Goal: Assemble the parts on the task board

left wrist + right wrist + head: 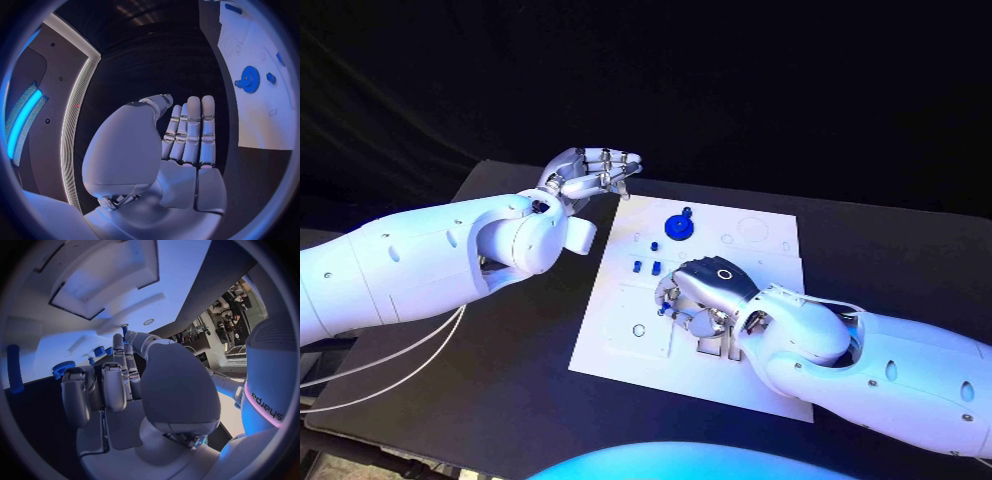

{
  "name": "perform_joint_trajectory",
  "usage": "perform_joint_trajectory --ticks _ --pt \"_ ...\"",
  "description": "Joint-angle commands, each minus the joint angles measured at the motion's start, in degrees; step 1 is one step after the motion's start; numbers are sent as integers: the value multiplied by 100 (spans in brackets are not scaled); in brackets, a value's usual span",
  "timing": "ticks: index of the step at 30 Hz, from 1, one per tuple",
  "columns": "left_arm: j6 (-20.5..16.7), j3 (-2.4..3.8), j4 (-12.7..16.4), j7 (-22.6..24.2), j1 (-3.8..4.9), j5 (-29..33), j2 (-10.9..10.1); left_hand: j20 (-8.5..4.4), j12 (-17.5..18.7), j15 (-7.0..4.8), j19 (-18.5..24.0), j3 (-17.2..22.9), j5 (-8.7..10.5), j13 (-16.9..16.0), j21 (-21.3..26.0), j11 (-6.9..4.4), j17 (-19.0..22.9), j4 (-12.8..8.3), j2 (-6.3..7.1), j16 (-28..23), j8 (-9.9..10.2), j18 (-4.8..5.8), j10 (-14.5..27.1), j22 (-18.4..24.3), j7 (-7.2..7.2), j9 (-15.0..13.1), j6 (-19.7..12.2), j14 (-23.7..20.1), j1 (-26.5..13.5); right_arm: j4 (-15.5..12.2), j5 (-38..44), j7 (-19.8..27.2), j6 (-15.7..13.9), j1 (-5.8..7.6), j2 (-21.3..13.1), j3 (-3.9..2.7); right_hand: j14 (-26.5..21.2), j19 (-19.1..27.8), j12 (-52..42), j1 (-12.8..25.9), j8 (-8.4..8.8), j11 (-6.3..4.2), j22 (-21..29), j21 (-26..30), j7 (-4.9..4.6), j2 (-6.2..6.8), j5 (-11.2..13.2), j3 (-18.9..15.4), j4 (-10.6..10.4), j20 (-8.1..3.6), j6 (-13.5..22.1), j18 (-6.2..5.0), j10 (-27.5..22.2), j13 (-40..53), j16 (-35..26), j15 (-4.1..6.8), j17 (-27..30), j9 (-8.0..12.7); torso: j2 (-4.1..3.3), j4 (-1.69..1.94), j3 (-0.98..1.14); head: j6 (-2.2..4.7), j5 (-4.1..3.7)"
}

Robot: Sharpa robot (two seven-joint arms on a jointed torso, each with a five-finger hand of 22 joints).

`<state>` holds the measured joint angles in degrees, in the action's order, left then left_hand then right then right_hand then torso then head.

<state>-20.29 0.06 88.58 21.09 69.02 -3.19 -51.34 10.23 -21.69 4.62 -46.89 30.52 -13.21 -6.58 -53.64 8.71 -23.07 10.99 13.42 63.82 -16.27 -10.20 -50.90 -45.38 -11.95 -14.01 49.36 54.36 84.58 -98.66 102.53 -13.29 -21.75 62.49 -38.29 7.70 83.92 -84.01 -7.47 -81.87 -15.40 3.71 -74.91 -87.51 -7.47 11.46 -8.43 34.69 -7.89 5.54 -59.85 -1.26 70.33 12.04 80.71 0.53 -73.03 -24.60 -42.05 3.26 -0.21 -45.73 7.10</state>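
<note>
The white task board (718, 345) lies in the middle of the black table. A blue gear (681, 226) sits near its far edge, also seen as the gear (250, 79) and the gear (62, 368). Two small blue pegs (646, 267) stand on the board just beyond my right hand (704, 302). That hand hovers low over the board's middle, and in the right wrist view its thumb and a finger pinch a small blue part (124, 329). My left hand (596, 172) hangs off the board's far left corner, and the left hand (187, 135) holds nothing, fingers straight.
A long blue pin (14, 368) lies on the board to one side, with a blue bar (232, 8) at the board's edge. Recessed slots (711, 345) in the board sit under my right wrist. Bare black table (516, 380) surrounds the board.
</note>
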Motion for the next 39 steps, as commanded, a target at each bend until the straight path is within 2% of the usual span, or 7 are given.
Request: perform_joint_trajectory --ticks 1,12,18,30,34,37,39 --pt "19 3 0 13 6 31 20 -11 -19 5 -17 20 -12 9 39 6 6 6 -12 -33 3 -33 46 5 4 -8 39 -43 -44 15 23 58 121 -12 21 3 268 -452 12 44 -10 -9 -1367 35 1 6 -4 -9 26 -32 -42 53 9 -4 -7 25 4 -5 -4 0 -1 -12 17" --pt "20 3 5 6 7 31 19 -11 -19 5 -17 20 -12 9 39 6 6 6 -12 -33 3 -33 46 5 4 -8 39 -43 -44 100 63 46 127 -49 91 8 269 -450 18 57 -9 -9 -1365 39 2 4 8 -8 30 -31 -40 52 11 -6 -6 24 3 -8 -5 8 -1 -53 42" --pt "21 3 15 -1 7 31 10 -10 -27 6 -18 17 -12 10 50 6 13 12 -12 -38 2 -33 51 12 6 -11 40 -43 -54 141 80 47 151 -65 125 9 267 -445 20 60 -8 -9 -1360 48 2 3 10 -7 31 -31 -38 50 11 -6 -11 24 13 -8 -7 1 -4 -68 48" --pt "15 3 21 -10 8 31 2 -10 -27 6 -18 17 -12 10 50 6 13 12 -12 -38 2 -33 51 12 6 -11 40 -43 -54 137 103 65 398 -76 157 11 266 -442 34 90 -5 -9 -1358 55 4 10 43 -12 43 -30 -33 48 12 -9 -11 24 13 -14 2 2 -1 -83 60" --pt "6 3 18 -12 8 31 4 -10 -27 6 -18 17 -12 10 50 6 13 12 -12 -38 2 -33 51 12 6 -11 40 -43 -54 139 104 56 477 -76 163 13 258 -421 120 267 67 30 -1339 96 -31 92 61 -54 8 -13 71 39 -62 -37 -28 -5 46 1 6 0 2 -80 67" --pt "4 3 15 -15 8 31 6 -10 -27 6 -18 17 -12 10 50 6 13 12 -12 -38 2 -33 51 12 6 -11 40 -43 -54 148 104 28 438 -76 156 15 254 -397 186 398 137 72 -1317 145 -78 168 -91 -100 -25 13 169 27 -124 -60 -32 -39 60 22 8 -5 2 -81 63" --pt "3 3 13 -18 8 31 7 -10 -27 6 -18 17 -12 10 50 6 13 12 -12 -38 2 -33 51 12 6 -11 40 -43 -54 155 111 2 370 -76 149 15 244 -345 273 500 260 136 -1268 247 -157 247 -63 -138 -55 49 345 3 -251 -92 -49 -89 91 68 6 -6 3 -71 61"
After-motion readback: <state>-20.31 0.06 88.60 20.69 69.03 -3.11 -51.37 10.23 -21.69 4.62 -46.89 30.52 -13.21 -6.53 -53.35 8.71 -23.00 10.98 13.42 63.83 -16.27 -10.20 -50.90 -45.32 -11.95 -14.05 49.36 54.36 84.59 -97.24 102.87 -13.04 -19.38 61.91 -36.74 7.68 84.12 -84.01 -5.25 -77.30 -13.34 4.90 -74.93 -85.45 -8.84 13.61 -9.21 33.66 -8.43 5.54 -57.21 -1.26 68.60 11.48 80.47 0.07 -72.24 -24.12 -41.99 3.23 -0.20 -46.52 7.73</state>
